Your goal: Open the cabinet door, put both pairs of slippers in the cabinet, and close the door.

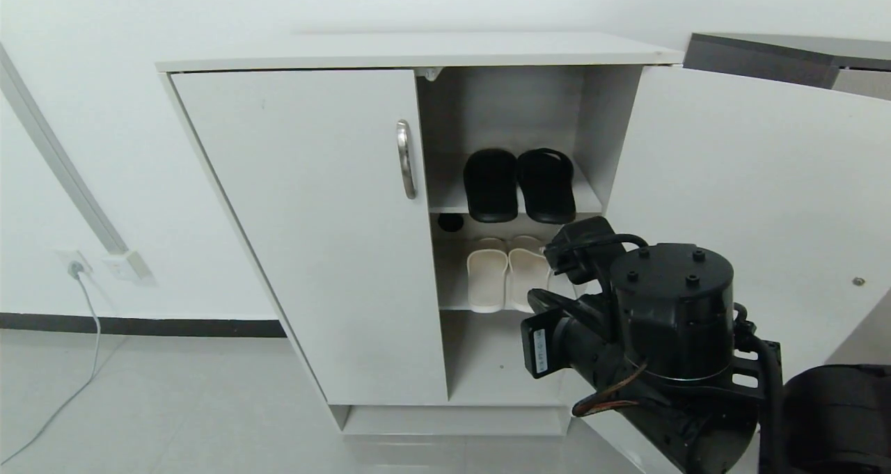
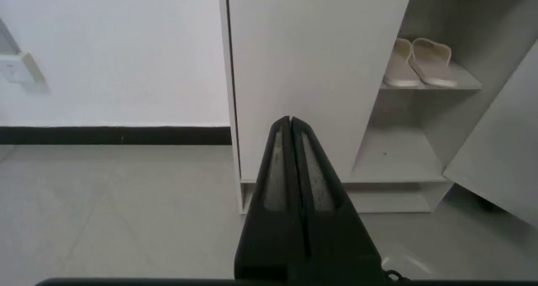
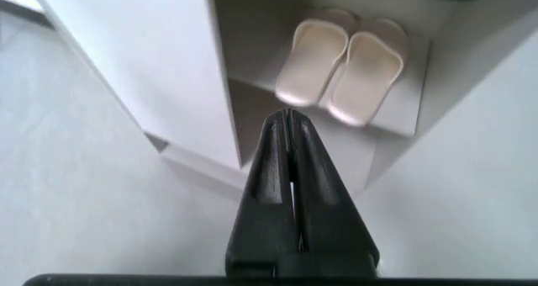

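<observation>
Jaws closed, empty, on left gripper point(image 2: 290, 122) and right gripper point(image 3: 290, 115); white slippers point(image 3: 340, 63) shelved ahead, apart.

left gripper point(image 2: 290, 122): fingers pressed flat together along their whole length, nothing between them.
right gripper point(image 3: 288, 114): fingers closed on each other, only a thin seam between them, nothing held.
right arm point(image 1: 668, 321): raised, its round black joint housing behind the gripper, forearm angled forward and down toward it.
cable point(image 1: 609, 394): loops under that housing.
</observation>
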### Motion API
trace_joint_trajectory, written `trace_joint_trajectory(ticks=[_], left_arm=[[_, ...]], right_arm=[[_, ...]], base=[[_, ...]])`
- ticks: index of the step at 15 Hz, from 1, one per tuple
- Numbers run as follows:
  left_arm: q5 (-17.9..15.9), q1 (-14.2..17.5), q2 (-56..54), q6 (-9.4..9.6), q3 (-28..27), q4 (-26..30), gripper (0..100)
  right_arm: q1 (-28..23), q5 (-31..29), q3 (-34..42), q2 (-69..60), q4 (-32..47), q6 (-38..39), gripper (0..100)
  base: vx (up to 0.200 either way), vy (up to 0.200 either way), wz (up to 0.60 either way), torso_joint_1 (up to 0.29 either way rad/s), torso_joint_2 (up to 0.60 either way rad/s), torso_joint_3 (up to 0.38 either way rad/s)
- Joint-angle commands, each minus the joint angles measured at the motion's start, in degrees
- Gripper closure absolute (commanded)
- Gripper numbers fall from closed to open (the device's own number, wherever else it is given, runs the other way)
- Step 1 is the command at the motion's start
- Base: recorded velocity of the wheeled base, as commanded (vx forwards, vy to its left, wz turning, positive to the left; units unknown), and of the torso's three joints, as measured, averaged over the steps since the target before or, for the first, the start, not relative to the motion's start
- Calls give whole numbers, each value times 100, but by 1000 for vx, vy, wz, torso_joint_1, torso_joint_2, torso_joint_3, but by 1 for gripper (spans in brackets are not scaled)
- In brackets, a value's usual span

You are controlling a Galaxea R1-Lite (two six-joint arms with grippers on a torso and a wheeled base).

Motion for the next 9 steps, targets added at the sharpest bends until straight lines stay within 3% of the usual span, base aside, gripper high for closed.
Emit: trace_joint_trajectory(ticks=[1,3,9], left_arm=[[-1,-4,-1,-4,0,0,100],[8,5,-1,-4,0,0,100],[8,-4,-1,-12,0,0,100]], right_arm=[[-23,-8,32,85,-14,-34,100],[-32,-8,58,102,-40,-34,100],[-32,-8,85,129,-111,-95,100]], base=[[-200,0,0,2,2,2],[-200,0,0,2,-2,5],[0,0,0,0,0,0]])
